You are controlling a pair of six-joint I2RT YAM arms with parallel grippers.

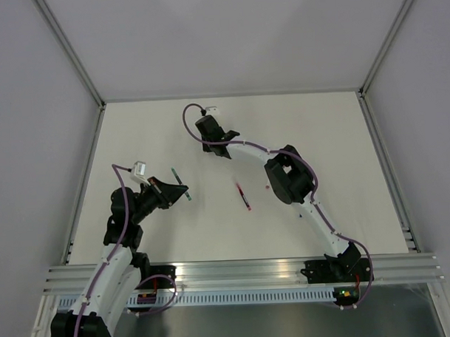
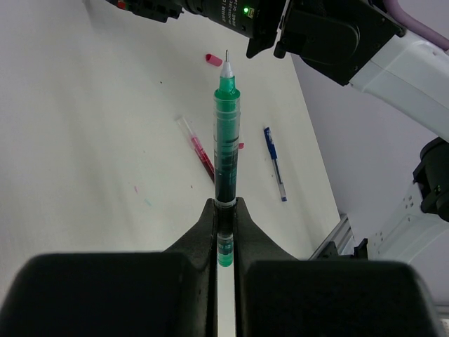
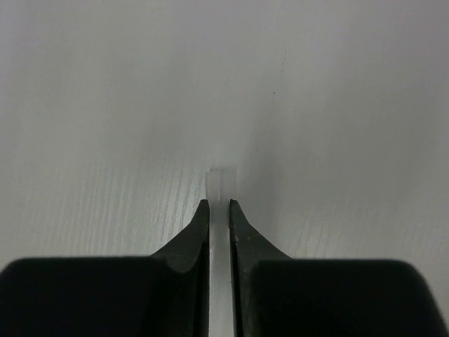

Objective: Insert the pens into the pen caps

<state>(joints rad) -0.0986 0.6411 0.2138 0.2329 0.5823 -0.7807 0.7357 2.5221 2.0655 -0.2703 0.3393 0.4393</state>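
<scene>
My left gripper [image 2: 224,205] is shut on a green pen [image 2: 226,133], whose bare tip points away toward the right arm. In the top view the left gripper [image 1: 180,191] holds this pen [image 1: 174,174] above the left of the table. My right gripper [image 3: 219,205] is shut on a small whitish translucent pen cap [image 3: 221,181], held just above the tabletop. In the top view the right gripper [image 1: 228,143] is at the far middle. A red pen [image 2: 199,152] [image 1: 244,197], a blue pen [image 2: 276,164] and a red cap [image 2: 213,60] lie on the table.
The white tabletop [image 1: 138,231] is walled by grey panels, with aluminium rails along the near edge [image 1: 243,271] and sides. The right arm's elbow [image 1: 288,177] hangs over the middle right. A tiny red bit [image 2: 240,146] lies beside the red pen.
</scene>
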